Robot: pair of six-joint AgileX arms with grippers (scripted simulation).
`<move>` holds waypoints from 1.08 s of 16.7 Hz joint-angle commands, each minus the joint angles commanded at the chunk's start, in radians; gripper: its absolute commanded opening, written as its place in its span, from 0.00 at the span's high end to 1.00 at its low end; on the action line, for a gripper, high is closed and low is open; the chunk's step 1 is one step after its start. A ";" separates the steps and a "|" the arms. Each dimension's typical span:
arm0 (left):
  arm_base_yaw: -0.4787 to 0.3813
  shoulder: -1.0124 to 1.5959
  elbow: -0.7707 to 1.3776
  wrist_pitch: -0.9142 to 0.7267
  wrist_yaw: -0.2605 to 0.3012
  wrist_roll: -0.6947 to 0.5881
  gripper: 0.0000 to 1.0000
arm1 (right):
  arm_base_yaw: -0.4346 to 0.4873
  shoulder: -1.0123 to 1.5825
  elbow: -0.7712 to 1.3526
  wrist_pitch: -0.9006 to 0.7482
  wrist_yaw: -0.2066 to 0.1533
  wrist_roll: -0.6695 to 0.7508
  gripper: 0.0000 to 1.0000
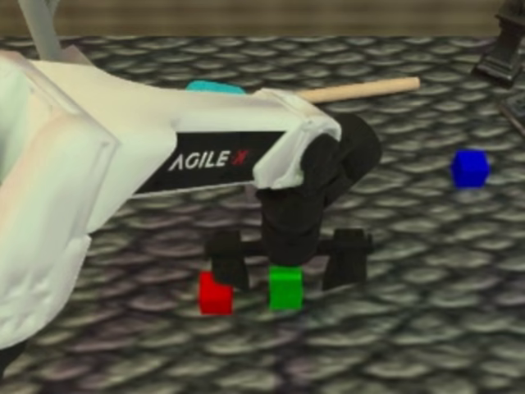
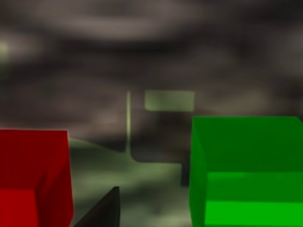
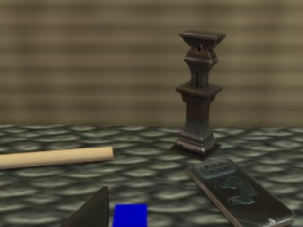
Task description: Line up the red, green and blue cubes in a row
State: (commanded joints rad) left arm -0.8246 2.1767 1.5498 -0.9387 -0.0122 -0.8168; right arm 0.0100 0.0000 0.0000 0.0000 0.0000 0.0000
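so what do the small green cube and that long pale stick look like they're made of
The small bright green cube, under the left gripper, looks like plain smooth plastic: flat uniform colour, no grain. The long pale tan stick looks like unfinished light wood, matte; its end runs under a turquoise block.

A dark surface (image 1: 426,271) patterned with grey, scale-like ripples carries everything here. The red cube (image 1: 216,294) and green cube (image 1: 285,287) rest on it near each other, a gap between them, toward the near-centre. The blue cube (image 1: 469,167) sits well apart, toward the right side. A turquoise block (image 1: 215,86) with a wooden stick handle (image 1: 361,89) lies farther back. A dark pedestal-shaped object (image 3: 199,94) stands at the far right corner, a flat dark slab (image 3: 239,191) lying near its foot.
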 joint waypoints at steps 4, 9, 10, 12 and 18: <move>-0.001 -0.001 0.000 0.000 0.000 0.000 0.00 | 0.000 0.000 0.000 0.000 0.000 0.000 0.00; 0.007 -0.031 0.084 -0.120 0.000 -0.006 0.00 | 0.000 0.000 0.000 0.000 0.000 0.000 0.00; 0.009 -0.043 0.110 -0.164 0.000 -0.006 0.00 | 0.000 0.000 0.000 0.000 0.000 0.000 0.00; 0.013 -0.064 0.154 -0.226 0.000 -0.006 0.00 | 0.000 0.000 0.000 0.000 0.000 0.000 0.00; 0.010 -0.071 0.168 -0.242 -0.001 -0.005 0.00 | 0.000 0.000 0.000 0.000 0.000 0.000 0.00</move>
State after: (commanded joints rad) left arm -0.8147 2.1053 1.7174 -1.1805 -0.0128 -0.8218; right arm 0.0101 0.0002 0.0002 -0.0001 0.0000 0.0000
